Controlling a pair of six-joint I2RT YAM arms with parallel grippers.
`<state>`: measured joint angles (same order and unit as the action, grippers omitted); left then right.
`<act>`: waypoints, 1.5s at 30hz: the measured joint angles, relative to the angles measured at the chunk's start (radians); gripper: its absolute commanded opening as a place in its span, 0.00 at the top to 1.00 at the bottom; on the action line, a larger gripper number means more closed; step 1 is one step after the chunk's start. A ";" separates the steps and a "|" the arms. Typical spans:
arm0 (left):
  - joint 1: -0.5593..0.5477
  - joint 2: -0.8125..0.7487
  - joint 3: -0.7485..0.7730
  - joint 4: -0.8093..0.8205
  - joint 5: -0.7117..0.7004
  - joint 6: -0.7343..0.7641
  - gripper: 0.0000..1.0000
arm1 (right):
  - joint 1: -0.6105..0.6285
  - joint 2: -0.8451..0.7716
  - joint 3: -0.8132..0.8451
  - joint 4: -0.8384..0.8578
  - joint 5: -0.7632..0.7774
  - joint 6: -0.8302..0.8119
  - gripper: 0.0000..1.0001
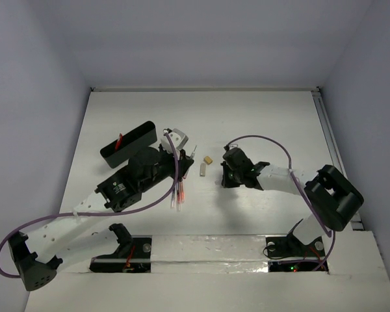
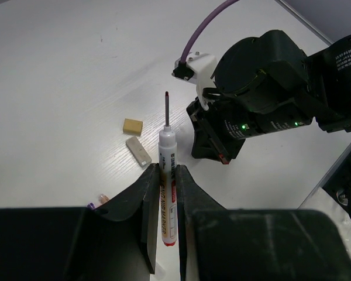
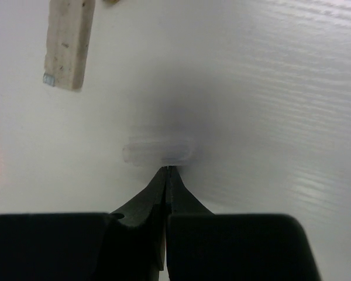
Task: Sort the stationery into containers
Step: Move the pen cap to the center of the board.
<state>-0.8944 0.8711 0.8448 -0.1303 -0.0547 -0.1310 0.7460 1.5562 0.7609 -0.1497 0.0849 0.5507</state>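
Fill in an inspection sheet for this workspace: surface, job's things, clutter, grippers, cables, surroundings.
Surface: white table, no spills seen.
Job's things: black box at the far left with a red pen in it. Loose red pens lie beside the left arm. The beige eraser and white eraser lie close together, not touching. A clear cap lies on the table.
Clutter: nothing seen.
Grippers: left gripper shut on a white pen. Right gripper shut and empty, tips right by the clear cap.
Cables: left purple cable and right purple cable loop along their arms.
Surroundings: pale walls on three sides.
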 measured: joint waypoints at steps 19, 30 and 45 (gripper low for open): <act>0.021 -0.001 0.000 0.013 0.035 0.000 1.00 | -0.060 0.023 0.041 0.047 -0.037 -0.011 0.42; 0.021 -0.024 0.000 0.014 0.040 -0.001 1.00 | -0.057 0.048 0.058 0.049 -0.100 0.026 0.56; 0.021 -0.062 -0.001 0.014 0.070 -0.001 1.00 | 0.010 0.150 0.201 -0.085 0.063 0.010 0.62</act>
<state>-0.8730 0.8093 0.8440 -0.1158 0.0151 -0.1322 0.7555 1.7061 0.9623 -0.2348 0.1474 0.5602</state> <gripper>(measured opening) 0.087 0.365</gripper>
